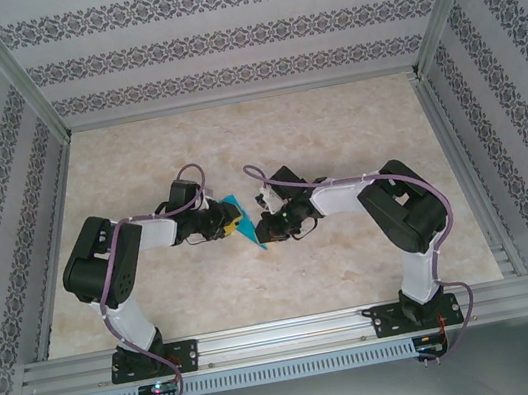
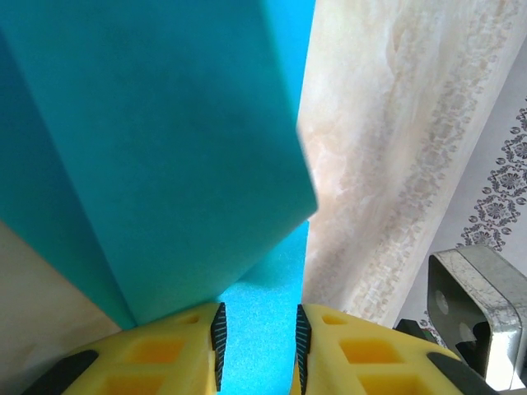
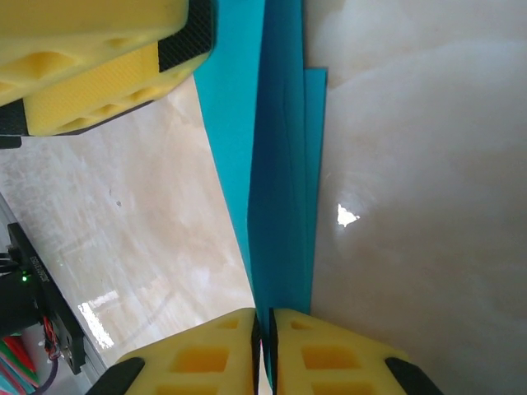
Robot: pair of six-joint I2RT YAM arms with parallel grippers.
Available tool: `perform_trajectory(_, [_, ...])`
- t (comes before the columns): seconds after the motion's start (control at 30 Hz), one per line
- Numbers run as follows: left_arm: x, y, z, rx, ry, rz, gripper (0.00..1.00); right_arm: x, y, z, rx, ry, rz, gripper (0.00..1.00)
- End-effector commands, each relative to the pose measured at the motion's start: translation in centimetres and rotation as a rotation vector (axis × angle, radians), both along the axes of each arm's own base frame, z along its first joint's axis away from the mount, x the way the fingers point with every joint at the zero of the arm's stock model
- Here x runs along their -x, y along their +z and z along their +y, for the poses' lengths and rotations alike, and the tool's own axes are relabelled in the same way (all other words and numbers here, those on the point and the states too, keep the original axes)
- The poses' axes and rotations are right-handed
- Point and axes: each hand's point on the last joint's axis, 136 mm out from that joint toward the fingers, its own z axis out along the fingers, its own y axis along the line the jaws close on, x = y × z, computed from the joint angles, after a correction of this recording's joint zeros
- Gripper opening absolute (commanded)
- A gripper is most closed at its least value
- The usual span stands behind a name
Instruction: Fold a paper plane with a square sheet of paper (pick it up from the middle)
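Marble-patterned beige table (image 1: 136, 158), grey ornament-striped walls (image 1: 217, 38).
Folded teal paper (image 1: 249, 230) at table centre, between both pincers: right gripper (image 3: 265, 319) is slightly open around its edge; left gripper (image 2: 259, 319) straddles it, grip unclear.

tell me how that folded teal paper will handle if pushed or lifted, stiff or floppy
Probably floppy: the folded paper is a thin sheet, though its stacked layers and creases likely stiffen it lengthwise. Likely very light, since it is just paper. It may slide on the glossy table if pushed.
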Motion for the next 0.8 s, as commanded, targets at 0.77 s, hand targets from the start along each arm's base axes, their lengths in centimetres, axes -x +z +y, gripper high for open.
perform_trajectory(0.77, [3.9, -6.6, 2.8, -0.198, 0.032, 0.222, 0.28, -1.3, 2.4, 3.1, 0.052, 0.003, -0.13, 0.08])
